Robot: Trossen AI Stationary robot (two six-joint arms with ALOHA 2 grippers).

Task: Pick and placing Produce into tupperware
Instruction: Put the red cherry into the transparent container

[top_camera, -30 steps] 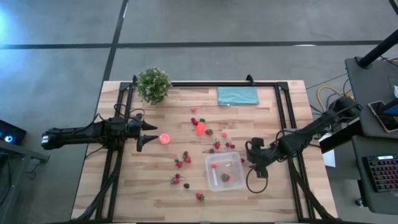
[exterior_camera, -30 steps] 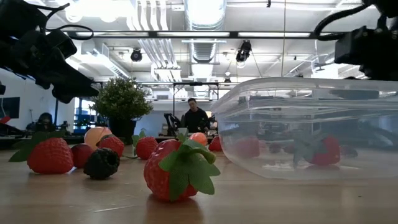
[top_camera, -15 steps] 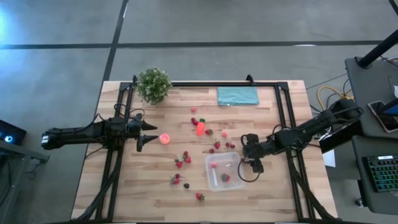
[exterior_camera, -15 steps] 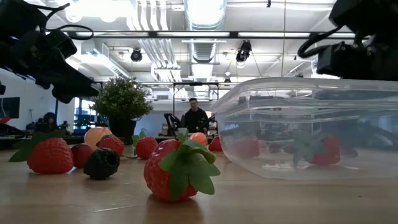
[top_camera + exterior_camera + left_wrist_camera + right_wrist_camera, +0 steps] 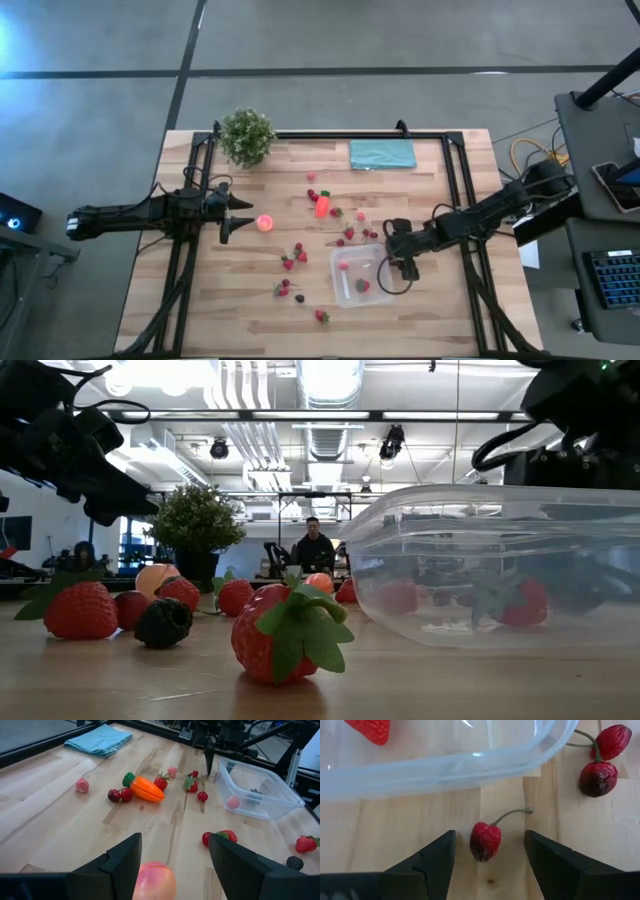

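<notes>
Small red strawberries and cherries [image 5: 345, 233], an orange carrot [image 5: 322, 207] and a dark berry [image 5: 299, 298] lie scattered on the wooden table. The clear tupperware [image 5: 362, 276] holds a strawberry [image 5: 361, 286] and a pink piece. My right gripper [image 5: 393, 243] hangs open, pointing down, at the tub's far right corner. In the right wrist view its gripper [image 5: 489, 835] straddles one stemmed cherry [image 5: 485, 841] without touching it. My left gripper [image 5: 247, 214] waits open at the left. The pink-orange ball [image 5: 154, 881] lies on the table just ahead of its fingers.
A green potted plant [image 5: 247, 136] stands at the far left corner and a teal cloth [image 5: 382, 153] lies by the far edge. Two joined cherries [image 5: 600, 765] lie close beside the right gripper. Black frame rails [image 5: 455, 190] run along both sides of the table.
My right gripper has moved down beside the tub's right wall and a little to the left, ending over the cherry at the tub's far right corner. The produce and the tub have kept their places.
</notes>
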